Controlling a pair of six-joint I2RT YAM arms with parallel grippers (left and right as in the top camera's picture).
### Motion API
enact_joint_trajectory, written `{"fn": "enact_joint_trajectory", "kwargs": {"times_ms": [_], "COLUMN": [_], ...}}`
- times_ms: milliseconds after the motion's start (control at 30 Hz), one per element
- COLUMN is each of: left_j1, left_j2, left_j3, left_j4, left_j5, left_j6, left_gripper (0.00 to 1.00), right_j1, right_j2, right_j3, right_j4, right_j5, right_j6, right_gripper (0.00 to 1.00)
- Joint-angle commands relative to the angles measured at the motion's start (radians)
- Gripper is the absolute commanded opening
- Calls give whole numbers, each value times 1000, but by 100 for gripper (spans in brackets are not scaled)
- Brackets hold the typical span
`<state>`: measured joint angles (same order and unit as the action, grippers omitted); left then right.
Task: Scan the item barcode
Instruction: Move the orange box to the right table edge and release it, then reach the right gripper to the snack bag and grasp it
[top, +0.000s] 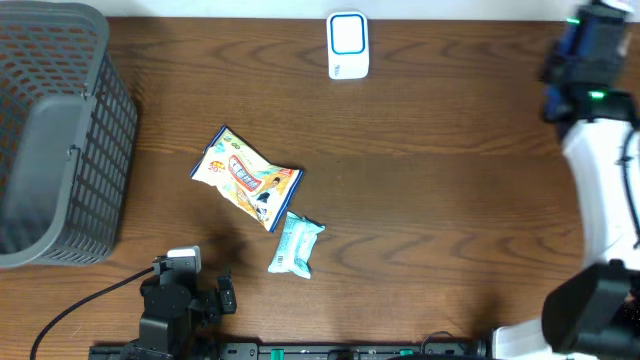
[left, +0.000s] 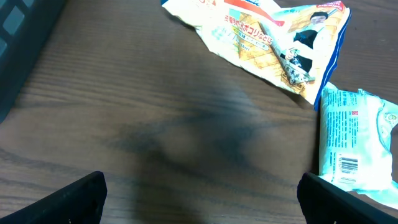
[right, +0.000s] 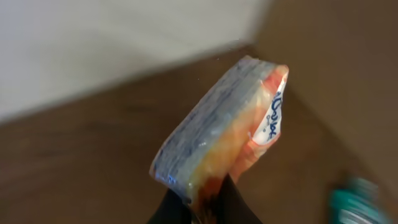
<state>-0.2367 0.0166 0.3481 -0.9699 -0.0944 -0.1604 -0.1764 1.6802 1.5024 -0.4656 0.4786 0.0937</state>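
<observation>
Orange-and-blue plastic packet (right: 224, 130) is pinched at one end by the right gripper (right: 204, 202), raised over the far right corner of the table (top: 450, 200), well apart from the white scanner (top: 348, 45). Best carry it on past the table's right edge and let it go there. Left gripper (left: 202, 190) hangs spread wide, holding nothing.
</observation>
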Motion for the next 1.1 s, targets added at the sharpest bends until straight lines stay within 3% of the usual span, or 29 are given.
{"fn": "enact_joint_trajectory", "kwargs": {"times_ms": [0, 200, 267, 300, 400, 567, 767, 900, 1067], "left_j1": [-2, -2, -2, -2, -2, -2, -2, -2, -2], "left_j2": [-6, -6, -6, -6, -6, -6, -6, -6, -6], "left_j3": [-2, -2, -2, -2, -2, -2, -2, -2, -2], "left_j4": [-9, -9, -9, -9, -9, -9, -9, -9, -9], "left_j5": [5, 5, 5, 5, 5, 5, 5, 5, 5], "left_j6": [-2, -2, -2, -2, -2, -2, -2, -2, -2], "left_gripper": [98, 98, 98, 98, 98, 98, 98, 98, 98], "right_j1": [-154, -374, -404, -414, -418, -384, -245, -67, 196], "right_j2": [85, 260, 295, 307, 307, 247, 98, 85, 111], "right_j3": [-23, -25, -25, -25, -23, 13, 19, 18, 8], "right_j4": [-30, -40, -24, -16, 0, -16, -169, -175, -183], "right_j5": [56, 16, -2, -29, -158, -476, -993, -1355, -1476], "right_j6": [-10, 51, 51, 51, 51, 52, 128, 149, 215], "right_gripper": [1, 1, 6, 19, 99, 99, 99, 99, 99]}}
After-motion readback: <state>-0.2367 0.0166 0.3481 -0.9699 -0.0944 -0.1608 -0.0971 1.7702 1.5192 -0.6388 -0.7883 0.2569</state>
